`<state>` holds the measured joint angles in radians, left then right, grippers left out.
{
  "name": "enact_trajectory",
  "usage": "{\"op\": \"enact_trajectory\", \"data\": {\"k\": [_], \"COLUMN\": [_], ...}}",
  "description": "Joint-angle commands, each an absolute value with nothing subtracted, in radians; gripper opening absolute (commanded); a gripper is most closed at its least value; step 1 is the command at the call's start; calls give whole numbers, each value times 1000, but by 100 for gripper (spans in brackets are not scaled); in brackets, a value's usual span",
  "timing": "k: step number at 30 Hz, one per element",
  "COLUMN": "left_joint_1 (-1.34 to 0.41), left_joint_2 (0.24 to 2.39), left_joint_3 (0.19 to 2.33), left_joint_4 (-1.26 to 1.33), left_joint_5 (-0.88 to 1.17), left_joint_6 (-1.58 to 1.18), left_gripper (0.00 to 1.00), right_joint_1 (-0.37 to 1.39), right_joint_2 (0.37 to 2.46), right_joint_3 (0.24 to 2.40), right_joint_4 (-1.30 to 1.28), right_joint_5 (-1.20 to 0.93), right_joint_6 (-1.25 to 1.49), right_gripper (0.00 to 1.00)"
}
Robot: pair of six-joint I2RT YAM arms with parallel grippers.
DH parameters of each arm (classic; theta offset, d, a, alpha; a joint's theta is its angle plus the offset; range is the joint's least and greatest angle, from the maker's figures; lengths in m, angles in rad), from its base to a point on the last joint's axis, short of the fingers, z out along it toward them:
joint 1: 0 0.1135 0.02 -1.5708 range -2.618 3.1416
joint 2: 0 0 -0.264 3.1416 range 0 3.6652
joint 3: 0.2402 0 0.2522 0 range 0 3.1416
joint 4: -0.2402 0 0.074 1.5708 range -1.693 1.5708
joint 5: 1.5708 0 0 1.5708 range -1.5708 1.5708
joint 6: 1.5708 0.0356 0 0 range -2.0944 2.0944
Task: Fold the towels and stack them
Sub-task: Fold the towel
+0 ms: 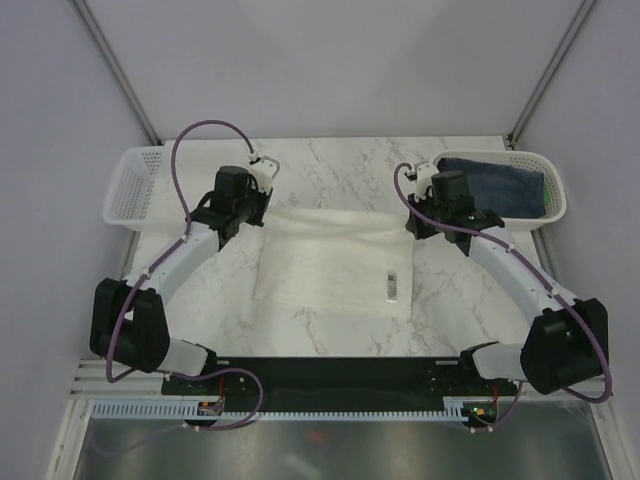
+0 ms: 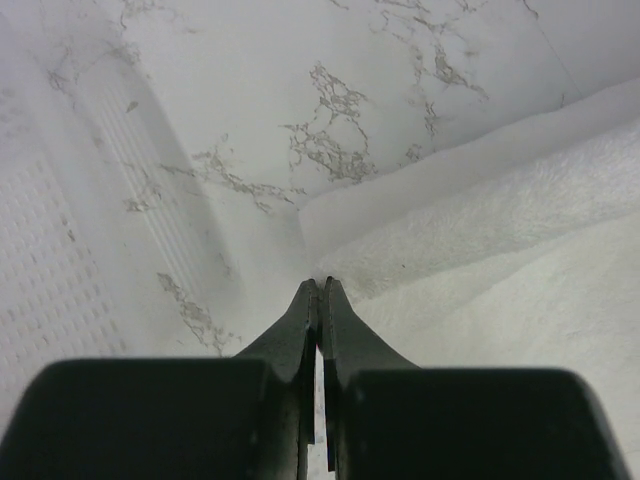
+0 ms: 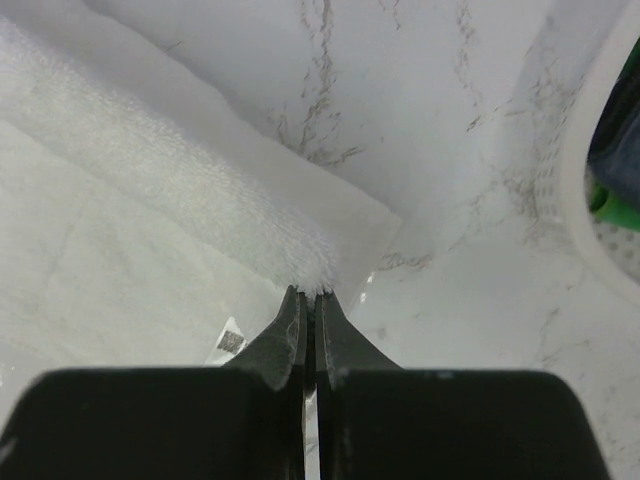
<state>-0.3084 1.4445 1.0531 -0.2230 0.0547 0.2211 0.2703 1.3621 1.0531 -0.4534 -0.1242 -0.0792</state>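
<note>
The white towel (image 1: 335, 265) is lying spread out at the centre of the marble table (image 1: 340, 165), a small label (image 1: 392, 283) showing toward its 4 o'clock side. The left gripper (image 2: 320, 285) is pinching the towel's 10 o'clock corner, its jaws pressed together with the fabric meeting the tips. The right gripper (image 3: 308, 293) is doing the same at the 2 o'clock corner, jaws squeezed tight on the fluffy edge. Further out, at the table's 2 o'clock, the navy towel (image 1: 490, 185) is sitting bunched in a white mesh basket (image 1: 555, 215), with the green towel (image 1: 548, 205) peeking out at its right end. A second mesh basket (image 1: 135, 185) is standing at the table's 10 o'clock.
</note>
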Motion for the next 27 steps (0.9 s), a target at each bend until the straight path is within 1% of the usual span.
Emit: {"op": "enact_trajectory", "data": {"k": [1, 8, 10, 13, 14, 20, 24, 25, 27], "left_joint_1": [-308, -322, -322, -324, -327, -334, -336, -336, -336], "left_joint_2": [1364, 1197, 1163, 1137, 1123, 1095, 1106, 1111, 1118], "left_joint_3": [971, 845, 818, 785, 779, 730, 749, 756, 778], "left_joint_4": [-172, -179, -186, -199, -207, -279, -350, -391, -445], "left_joint_5": [-22, -51, -49, -3, 46, 103, 141, 138, 117], "left_joint_6": [83, -29, -55, -87, -95, -127, -149, -155, -160], "left_gripper": [2, 2, 2, 2, 2, 2, 2, 2, 2], "right_joint_1": [301, 334, 340, 371, 383, 410, 411, 411, 417], "right_joint_2": [1276, 1181, 1152, 1121, 1114, 1011, 1019, 1020, 996], "right_joint_3": [965, 832, 798, 770, 756, 744, 735, 720, 697], "right_joint_4": [-429, -474, -465, -468, -482, -534, -551, -557, -569], "right_joint_5": [-80, -81, -124, -109, -100, -29, -61, -51, -29], "right_joint_6": [70, 238, 267, 287, 290, 328, 409, 464, 500], "right_gripper": [0, 0, 0, 0, 0, 0, 5, 10, 10]}}
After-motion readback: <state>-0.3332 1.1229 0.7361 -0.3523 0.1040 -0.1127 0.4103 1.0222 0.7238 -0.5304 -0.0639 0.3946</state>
